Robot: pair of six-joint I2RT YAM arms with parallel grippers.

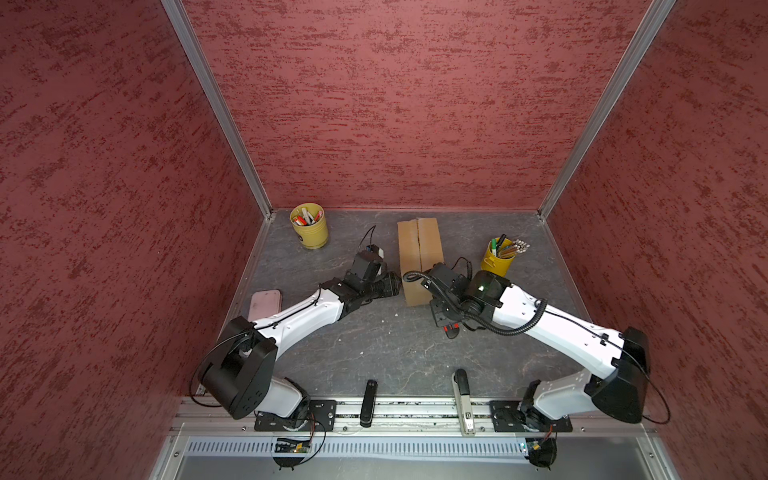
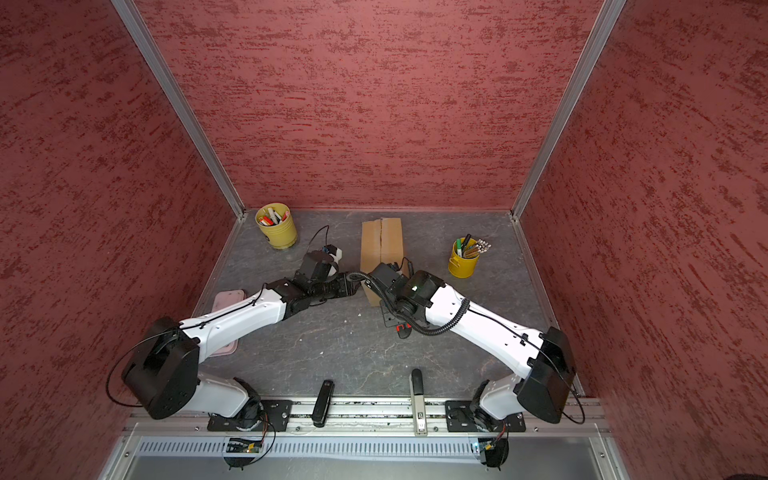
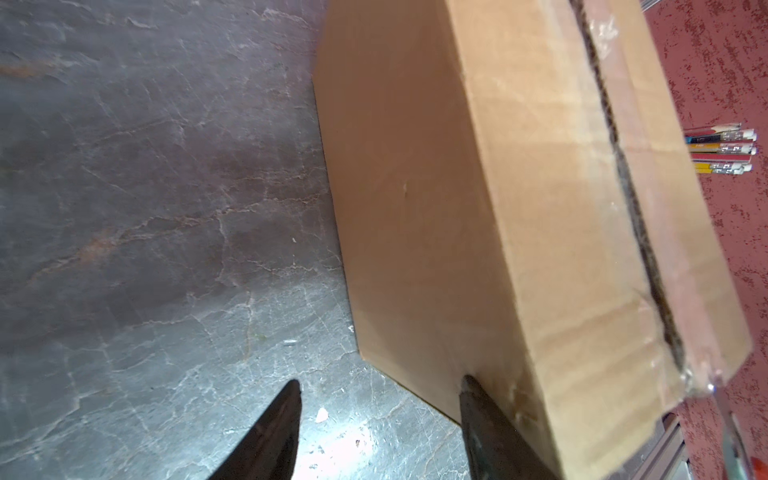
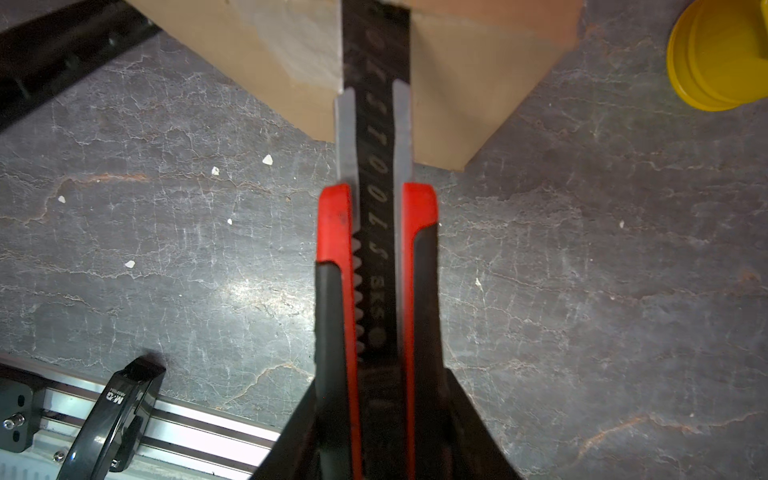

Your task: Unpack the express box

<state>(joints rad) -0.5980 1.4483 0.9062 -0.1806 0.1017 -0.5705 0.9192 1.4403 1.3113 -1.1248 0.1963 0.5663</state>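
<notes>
The express box is a brown carton standing at the back middle of the table, flaps down. In the left wrist view a dark gap runs along the centre seam of the box. My left gripper is open at the box's near left corner. One fingertip touches the side wall and the other hangs over bare table. My right gripper is shut on a red and black utility knife. The knife's black blade runs up the box's near end face, and its tip is cut off by the frame.
Yellow pen cups stand at the back left and right of the box. A pink case lies under the left arm. A black stapler and a grey one rest on the front rail. Red walls close three sides.
</notes>
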